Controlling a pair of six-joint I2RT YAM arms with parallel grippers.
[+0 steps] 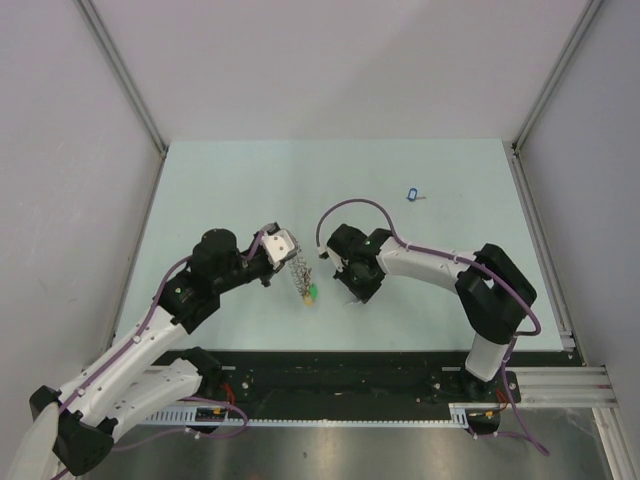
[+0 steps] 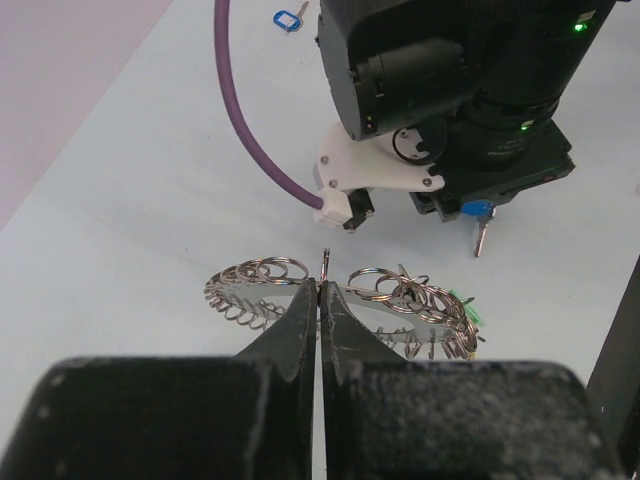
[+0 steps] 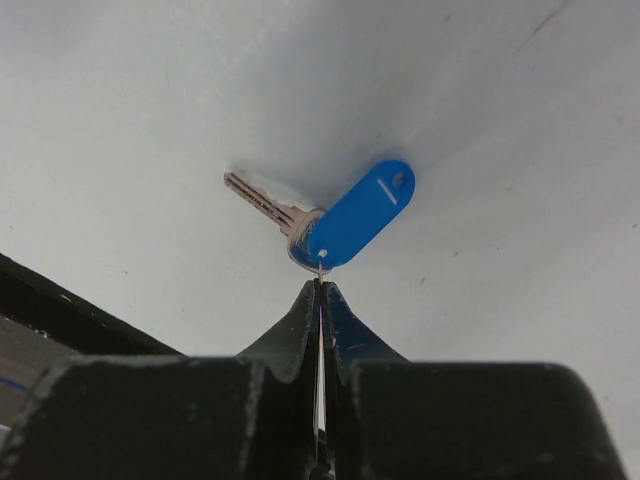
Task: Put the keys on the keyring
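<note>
- Blue-tag key: hangs from the right gripper, whose jaws are clenched on the small wire loop at the tag's end. The blade sticks out sideways past the tag. It looks lifted off the table, but I'm not 100% sure.
- Key ring: held up approx mid-table by the left gripper, jaws pinched tight on the big ring's wire. Small rings fan out on either side of the fingers, and a green tag dangles at the low end.
- The two grippers are near each other but apart, and the held key isn't touching the ring.
- 2nd blue-tag key: lies loose on the table's far side, well apart from both arms.
- Progress: I see no blue tag on the ring in any view, so I judge neither blue-tag key is threaded yet. Done so far: key no. 1 is picked up and the ring is held up facing it.
- Left to do: work the loop onto the ring, then fetch and thread the 2nd key. That makes at least 2 keys to go, as far as these views show.
- Next move, imo: set the key down on the table and grip it anew w/ the right gripper. I can't see where the ring splits, so the approach angle is a guess.
</note>
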